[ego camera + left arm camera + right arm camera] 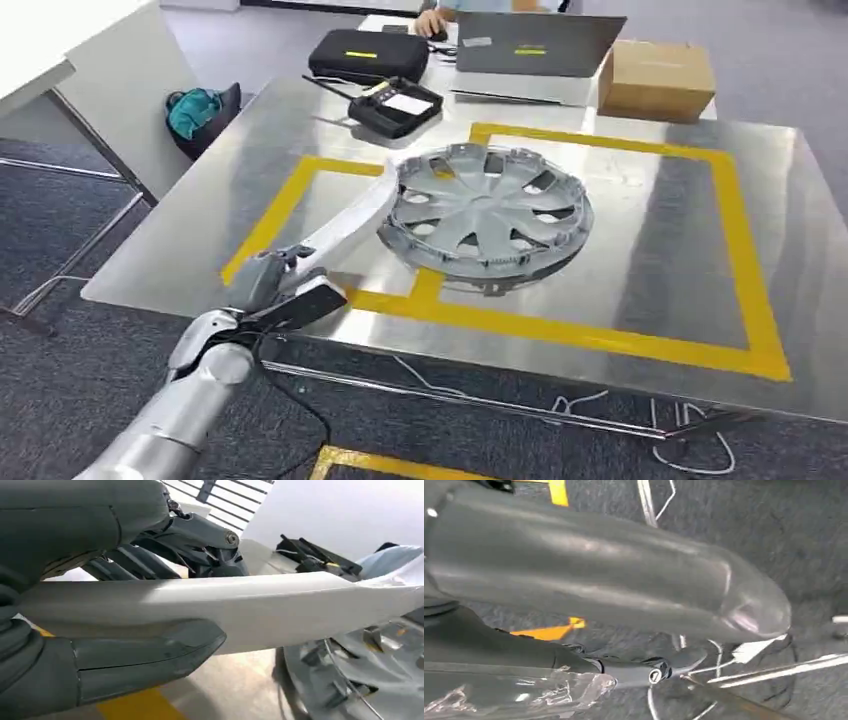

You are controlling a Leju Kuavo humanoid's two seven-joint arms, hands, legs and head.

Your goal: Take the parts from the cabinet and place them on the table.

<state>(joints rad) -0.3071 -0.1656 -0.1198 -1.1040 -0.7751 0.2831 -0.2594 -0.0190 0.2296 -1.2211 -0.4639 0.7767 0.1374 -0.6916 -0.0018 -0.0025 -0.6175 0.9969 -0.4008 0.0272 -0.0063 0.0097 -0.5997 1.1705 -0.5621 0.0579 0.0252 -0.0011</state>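
A long white trim part (345, 225) is gripped at its near end by my left hand (285, 285), above the front left edge of the metal table (650, 250). Its far end reaches the rim of a silver wheel cover (485, 210) lying flat inside the yellow tape lines. In the left wrist view the white part (250, 605) runs between my thumb (125, 655) and dark fingers (190, 535), with the wheel cover (360, 680) beyond. My right hand (599, 580) hangs over grey carpet, thumb and fingers apart, holding nothing.
At the table's far side stand a black case (368, 52), a black tray (395, 105), a laptop (535, 45) and a cardboard box (657, 78). A person's hand (432, 22) rests by the laptop. A teal bag (195, 112) sits left. Cables (680, 440) lie on the floor.
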